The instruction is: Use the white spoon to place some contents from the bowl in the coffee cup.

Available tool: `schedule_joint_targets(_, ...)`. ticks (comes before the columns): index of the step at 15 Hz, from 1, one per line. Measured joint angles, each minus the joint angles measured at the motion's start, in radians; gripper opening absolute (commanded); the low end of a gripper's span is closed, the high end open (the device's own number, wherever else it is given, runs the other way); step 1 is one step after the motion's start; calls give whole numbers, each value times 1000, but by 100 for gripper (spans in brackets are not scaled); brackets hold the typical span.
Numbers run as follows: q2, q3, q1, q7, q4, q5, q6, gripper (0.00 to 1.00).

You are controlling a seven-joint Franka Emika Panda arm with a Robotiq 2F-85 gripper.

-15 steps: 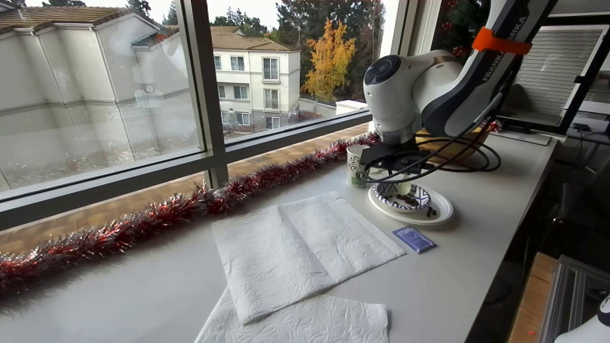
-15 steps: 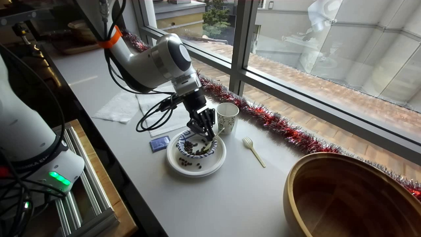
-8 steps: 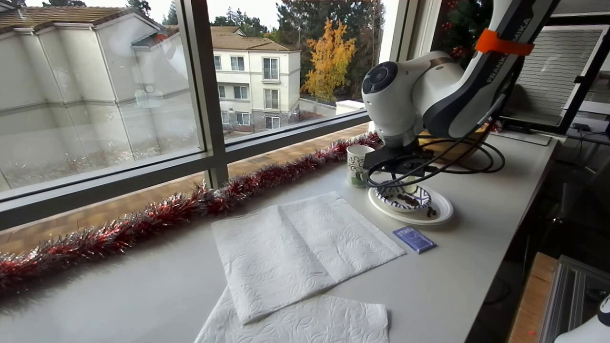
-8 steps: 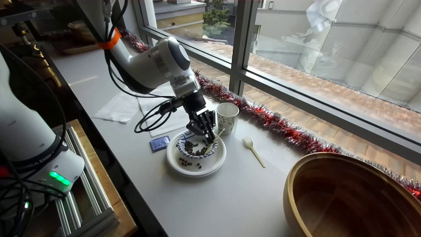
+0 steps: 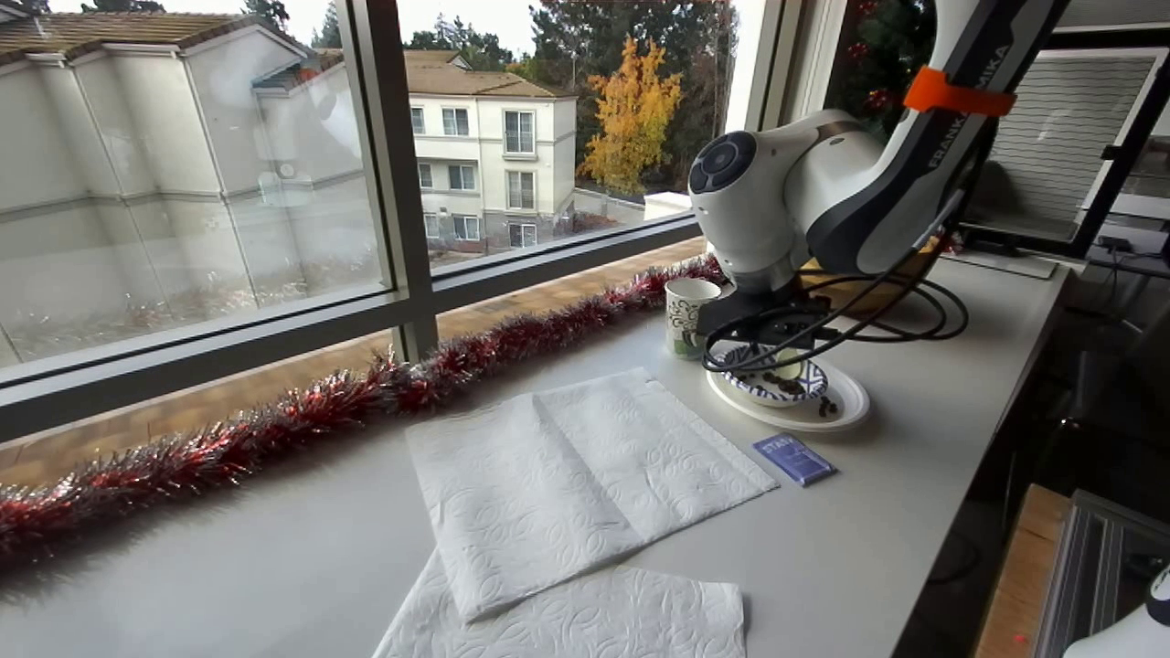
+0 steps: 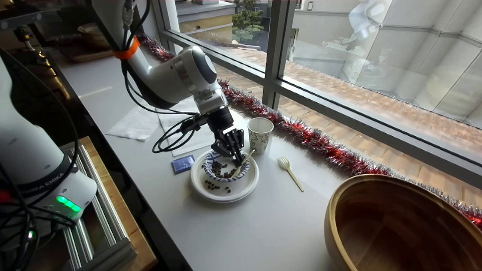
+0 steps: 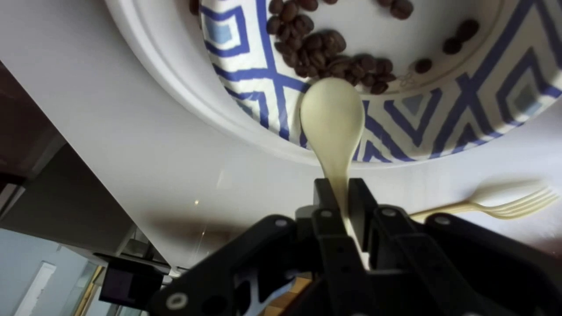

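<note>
As the arm (image 6: 162, 82) has sunk a little over the last second, the head of the white spoon (image 7: 332, 109) has dropped and shifted inside the patterned bowl (image 7: 408, 127); it now lies over the bowl's wall, tip at the border of the coffee beans (image 7: 316, 52). Gripper (image 7: 340, 188) clamped on the spoon's handle; spoon tilted, handle end rising toward the table (image 6: 278, 226) edge lined with tinsel (image 6: 327, 150). White plate (image 6: 244, 188) unmoved beneath the bowl, a few stray beans between bowl and plate rim. Coffee cup (image 6: 260, 139) likewise unmoved: upright on the table, near the plate, on the side of that tinsel edge. Contact between tip and beans: cannot be settled from these angles. Spoon's visible face carries no beans, so I judge this the start of the scoop, transfer not yet begun. Next move probably calls for working the tip under the beans, then levelling before any lift; pressing hard could tip the bowl.
</note>
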Motion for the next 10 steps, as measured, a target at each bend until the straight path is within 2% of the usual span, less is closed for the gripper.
schedule_joint_targets(4, -2, 16, -13, -25, 0, 32, -1, 3)
schedule_joint_targets(10, -10, 37, -22, -135, 0, 186, 1, 3)
